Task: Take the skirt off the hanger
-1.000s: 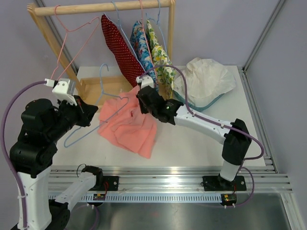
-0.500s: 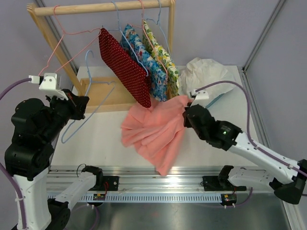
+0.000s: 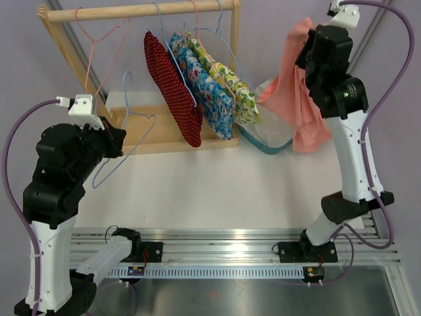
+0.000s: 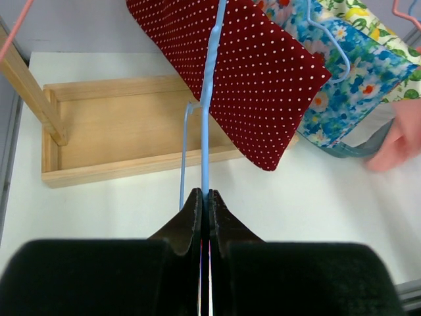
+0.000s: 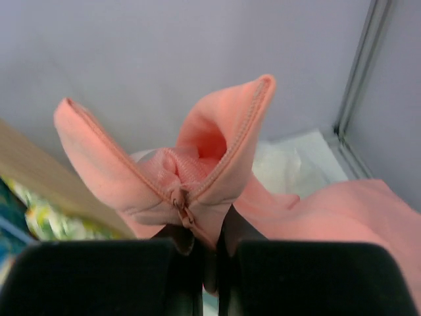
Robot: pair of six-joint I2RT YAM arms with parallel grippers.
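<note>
My right pincer (image 5: 209, 257) is clamped shut on the zippered waistband of the salmon-pink fabric skirt (image 5: 220, 155). The skirt hangs high at the right, well above the white bench (image 3: 217, 191). My left pincer (image 4: 205, 205) is closed on the light-blue wire hanger (image 4: 206, 112), which carries nothing. I judge the removal itself done. What is left is setting the skirt down and letting go of the hanger. I can read no label, brand or writing anywhere.
</note>
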